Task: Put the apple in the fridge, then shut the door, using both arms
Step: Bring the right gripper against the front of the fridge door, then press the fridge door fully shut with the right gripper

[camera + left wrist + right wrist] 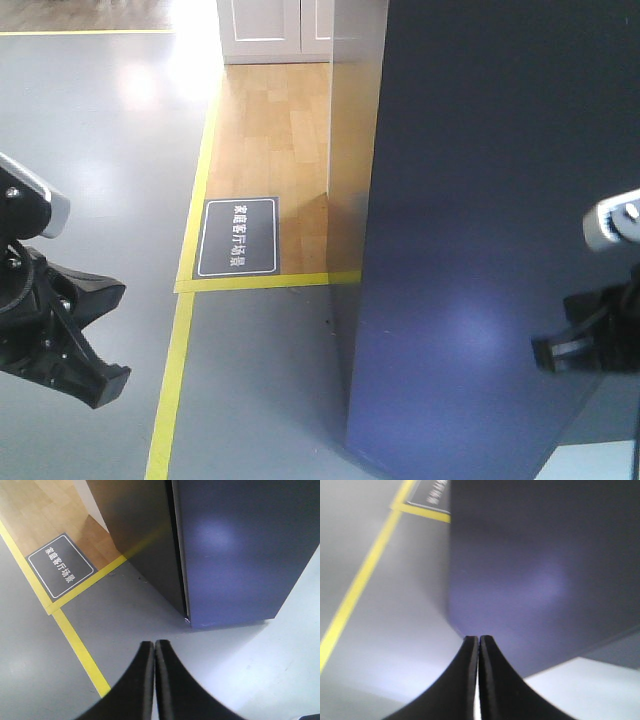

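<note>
Status check, front + both wrist views.

Fridge (480,230): dark grey-blue body fills the front view from 12 to 5 o'clock. Door (235,555) looks flush w/ the body; only a thin seam shows along its left edge in the left wrist view, no white interior visible. Judged shut, or v. nearly so.

Apple: not visible in any view. Neither tool carries it. Probably inside the fridge, but can't confirm w/ the door shut.

Left tool (154,647): jaws pressed together, empty, hanging over the grey floor (100,180) at approx 7 o'clock of the fridge corner, apart from it.

Right tool (478,642): jaws pressed together, empty, near the door face; contact can't be told.

Progress est.: both steps appear done. Remaining: confirm door fully seated, retract arms.

Also noted: yellow floor tape (185,320), dark floor sign (237,237) at 11 o'clock of the fridge base.
</note>
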Controlling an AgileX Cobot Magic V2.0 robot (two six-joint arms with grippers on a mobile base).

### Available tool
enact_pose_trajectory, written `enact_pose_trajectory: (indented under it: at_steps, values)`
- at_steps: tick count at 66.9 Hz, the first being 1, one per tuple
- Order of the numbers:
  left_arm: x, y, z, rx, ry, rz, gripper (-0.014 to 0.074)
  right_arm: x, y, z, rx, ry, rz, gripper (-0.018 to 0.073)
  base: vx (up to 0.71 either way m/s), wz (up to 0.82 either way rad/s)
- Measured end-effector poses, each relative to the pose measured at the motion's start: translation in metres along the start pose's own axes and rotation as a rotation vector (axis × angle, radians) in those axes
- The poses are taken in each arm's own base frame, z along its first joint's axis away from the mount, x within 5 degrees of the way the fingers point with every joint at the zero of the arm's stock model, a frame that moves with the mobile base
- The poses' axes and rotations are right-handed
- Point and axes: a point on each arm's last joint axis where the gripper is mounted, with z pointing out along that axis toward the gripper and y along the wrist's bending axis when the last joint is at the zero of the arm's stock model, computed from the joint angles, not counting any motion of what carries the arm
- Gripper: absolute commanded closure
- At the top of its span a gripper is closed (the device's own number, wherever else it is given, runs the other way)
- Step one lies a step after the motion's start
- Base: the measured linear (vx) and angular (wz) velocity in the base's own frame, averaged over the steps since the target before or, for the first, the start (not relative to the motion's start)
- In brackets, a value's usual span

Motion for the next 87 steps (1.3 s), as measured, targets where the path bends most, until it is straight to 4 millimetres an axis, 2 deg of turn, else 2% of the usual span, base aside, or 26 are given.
enact_pose_trajectory:
  at_steps: [12, 29, 47, 65, 74, 87]
  values:
    - [0.000, 0.000, 0.000, 0.000, 0.000, 0.000, 0.0603, -0.021, -0.035, 0.013, 0.081, 0.019, 0.081, 0.0562, 0.00, 0.00]
    - [0.000, 0.000, 0.000, 0.000, 0.000, 0.000, 0.0603, -0.044, -0.081, 0.002, 0.139, -0.197, 0.237, 0.0562, 0.00, 0.00]
    - [0.000, 0.000, 0.000, 0.000, 0.000, 0.000, 0.0603, -0.069, -0.101, 0.006, 0.190, -0.326, 0.233, 0.0562, 0.00, 0.00]
    - [0.000, 0.000, 0.000, 0.000, 0.000, 0.000, 0.0603, -0.095, -0.119, 0.028, 0.242, -0.432, 0.239, 0.0562, 0.00, 0.00]
    - [0.000, 0.000, 0.000, 0.000, 0.000, 0.000, 0.0603, -0.105, -0.126, 0.046, 0.233, -0.407, 0.245, 0.0562, 0.00, 0.00]
    - [0.000, 0.000, 0.000, 0.000, 0.000, 0.000, 0.0603, -0.131, -0.141, 0.075, 0.227, -0.389, 0.245, 0.0562, 0.00, 0.00]
